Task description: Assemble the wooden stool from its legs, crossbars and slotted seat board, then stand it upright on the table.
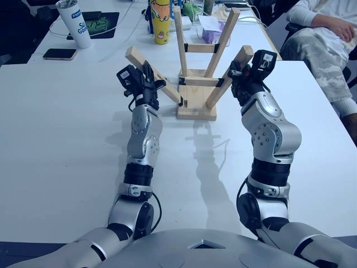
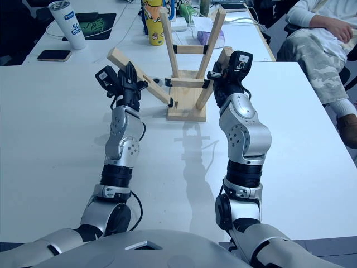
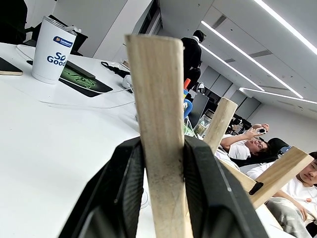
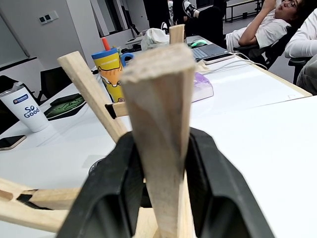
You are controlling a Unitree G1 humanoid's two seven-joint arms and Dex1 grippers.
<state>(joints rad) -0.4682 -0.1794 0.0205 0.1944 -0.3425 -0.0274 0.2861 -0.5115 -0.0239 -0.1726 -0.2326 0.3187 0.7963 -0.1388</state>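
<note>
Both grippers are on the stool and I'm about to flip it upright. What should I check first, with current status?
1. Left gripper clamped on the left leg: ok.
2. Right gripper clamped on the right leg: ok.
3. Seat board flat on the table, legs pointing up: ok as a start pose.
4. Crossbars sitting between the legs: not ok yet, the front one's left end isn't joined to the left leg, and cannot tell how firmly the other joints hold.
5. Room behind for the swing: cannot tell. The yellow cup stands behind the legs, and the gap is unclear.
</note>
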